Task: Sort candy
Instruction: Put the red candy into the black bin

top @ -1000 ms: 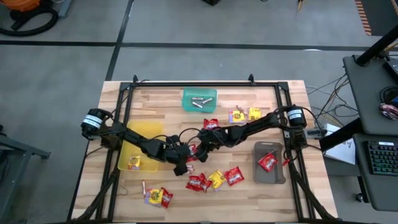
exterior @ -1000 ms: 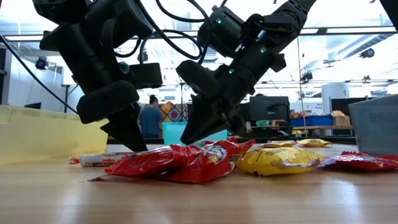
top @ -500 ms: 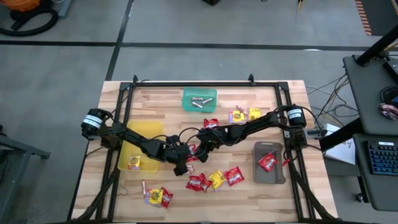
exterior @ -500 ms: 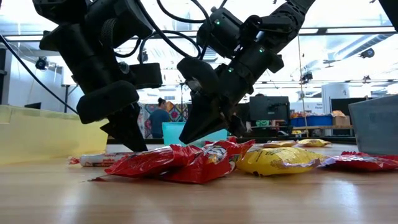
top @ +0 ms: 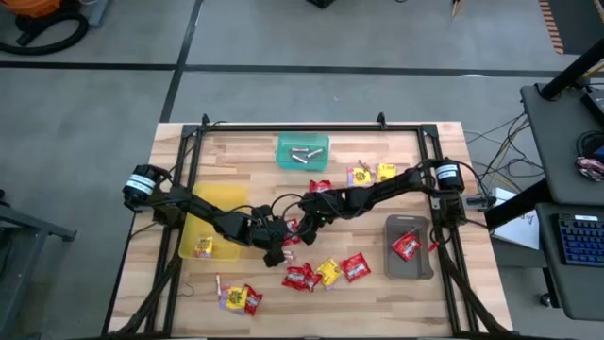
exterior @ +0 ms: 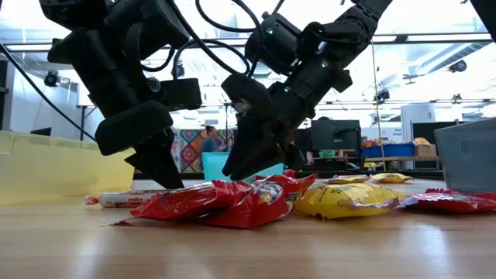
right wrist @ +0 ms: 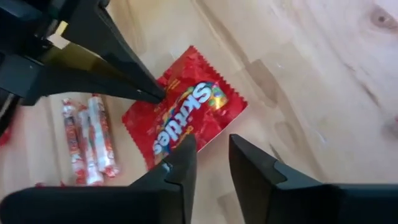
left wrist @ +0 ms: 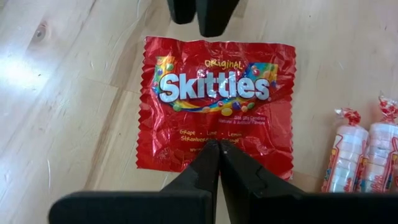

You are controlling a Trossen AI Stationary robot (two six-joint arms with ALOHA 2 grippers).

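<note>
the red skittles packet (left wrist: 219, 102) is lying flat on the wooden table (top: 255, 151) near its middle, directly between the two grippers, with its long axis running roughly crosswise to the line from one gripper toward the other. the left gripper (left wrist: 219, 148) is pressing its tightly closed fingertips onto one long edge of the packet, pinning it and not gripping it. the right gripper (right wrist: 210, 144) is hanging just off the opposite edge with its jaws parted and nothing between them, so it is the arm free to take the packet, and the move is looking like a short reach straight onto that near edge. three pinkish-white rolls (left wrist: 360, 155) are lying side by side just beside the packet. further out, the green tray (top: 303, 152) is holding a few small rolls, the yellow tray (top: 217, 203) is holding one yellow packet in a corner, and the grey tray (top: 409, 264) is holding one red packet. other red and yellow packets (top: 326, 274) are waiting loose on the table.
</note>
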